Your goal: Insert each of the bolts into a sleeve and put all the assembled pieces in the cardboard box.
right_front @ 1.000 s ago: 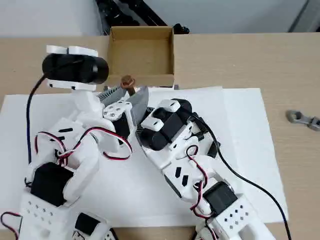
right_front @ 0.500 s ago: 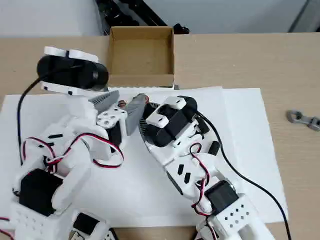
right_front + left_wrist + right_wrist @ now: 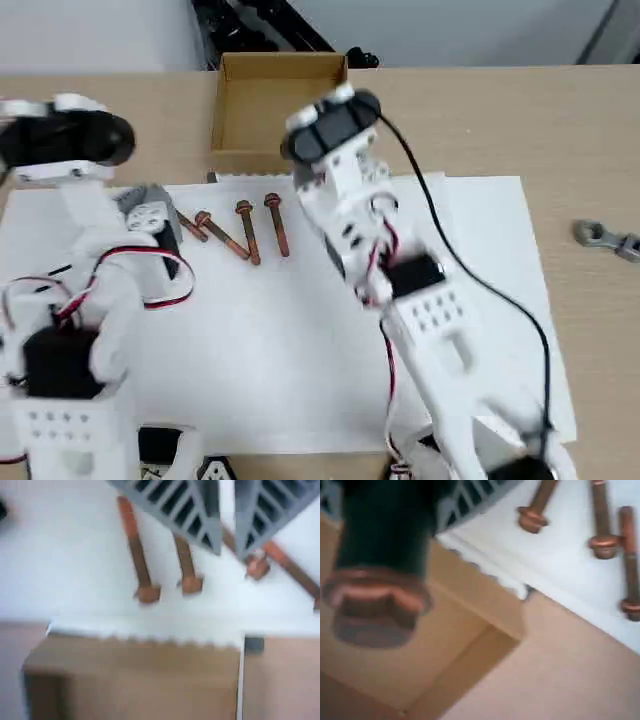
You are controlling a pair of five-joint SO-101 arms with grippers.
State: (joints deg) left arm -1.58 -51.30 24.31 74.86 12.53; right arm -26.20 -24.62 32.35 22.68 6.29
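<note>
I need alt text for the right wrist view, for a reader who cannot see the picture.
A black sleeve with a copper bolt head at its end is held close to the camera, above the open cardboard box. Beyond the box, three loose copper bolts lie on white paper.

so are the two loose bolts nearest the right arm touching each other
Apart. The high view shows the end bolt and the next bolt side by side, white paper plain between them.
</note>
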